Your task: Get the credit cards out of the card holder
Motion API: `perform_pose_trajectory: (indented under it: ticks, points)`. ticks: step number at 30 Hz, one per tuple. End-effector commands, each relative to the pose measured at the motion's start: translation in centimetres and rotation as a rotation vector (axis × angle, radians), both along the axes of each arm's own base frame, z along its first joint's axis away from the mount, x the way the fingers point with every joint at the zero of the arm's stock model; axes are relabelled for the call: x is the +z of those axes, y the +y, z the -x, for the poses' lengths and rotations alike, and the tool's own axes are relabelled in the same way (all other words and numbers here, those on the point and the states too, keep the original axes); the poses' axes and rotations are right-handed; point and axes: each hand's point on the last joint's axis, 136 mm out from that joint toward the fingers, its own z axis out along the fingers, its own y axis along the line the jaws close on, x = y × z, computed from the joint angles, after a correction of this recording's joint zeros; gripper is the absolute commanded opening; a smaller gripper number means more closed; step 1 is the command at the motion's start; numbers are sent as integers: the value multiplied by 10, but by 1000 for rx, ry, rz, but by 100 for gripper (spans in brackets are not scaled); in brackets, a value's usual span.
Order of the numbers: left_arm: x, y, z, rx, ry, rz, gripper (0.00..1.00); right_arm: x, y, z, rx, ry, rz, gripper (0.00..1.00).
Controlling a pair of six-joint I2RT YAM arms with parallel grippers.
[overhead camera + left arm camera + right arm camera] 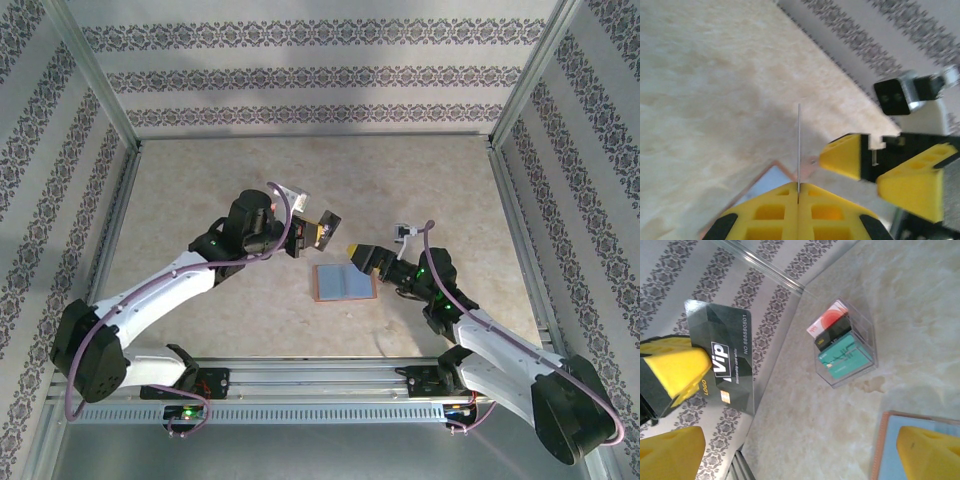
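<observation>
Beige marbled tabletop, patterned walls. On the far side of the open card holder, the left gripper is pressed together on a dark credit card, held off the surface. At the holder's right, the right gripper is spread and empty. Just beyond the left gripper, stacked cards sit in a clear box.

**Centre congested, margins passable**

The left gripper, clamped on a dark card, and the spread-jawed right gripper crowd the space just beyond the card holder. A clear box stands just beyond the left gripper. The table lies open far, left and right. Walls close three sides.
</observation>
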Motion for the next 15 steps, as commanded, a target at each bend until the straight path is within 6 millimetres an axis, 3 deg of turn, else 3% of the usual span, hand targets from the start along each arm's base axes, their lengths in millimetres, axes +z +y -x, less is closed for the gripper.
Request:
perform_pose_trajectory:
  ticks: [1, 9, 15]
  points:
    - [-22, 30, 2, -16, -56, -253, 0, -14, -8, 0, -43, 21, 59, 98]
    - [-18, 39, -9, -67, -127, -296, 0, -22, -16, -1, -80, 57, 108, 98]
    - [-17, 56, -25, -82, -190, -351, 0, -34, -21, -4, -109, 109, 157, 98]
